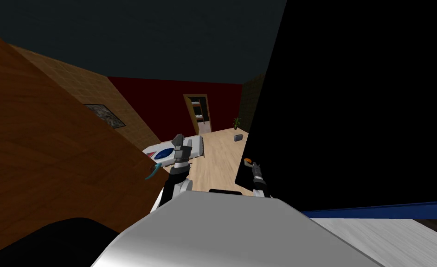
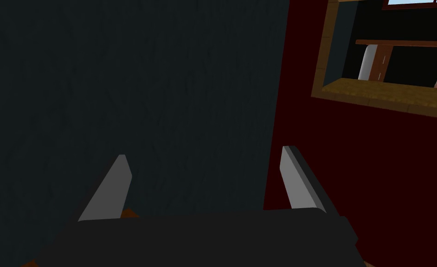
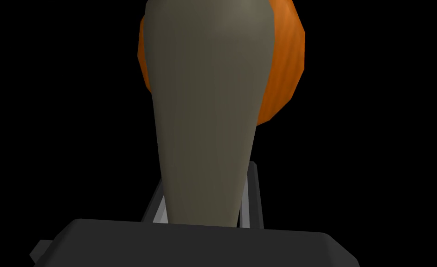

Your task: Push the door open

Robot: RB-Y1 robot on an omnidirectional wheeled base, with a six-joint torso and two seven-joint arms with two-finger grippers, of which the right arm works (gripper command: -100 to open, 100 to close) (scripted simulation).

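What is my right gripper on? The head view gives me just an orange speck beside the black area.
Observer: In the right wrist view, a grey-olive lever handle runs out from the right gripper.
Operator: And the orange?
Observer: That is a round orange plate behind the lever handle's far end.
Operator: Am I gripping it?
Observer: Yes, the fingers press the lever handle's narrow end from both sides.

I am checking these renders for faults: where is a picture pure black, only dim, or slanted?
Head view: rolled, walls splayed, large black area beside the right gripper. Right wrist view: black around the grey handle. Left wrist view: dim, not black.
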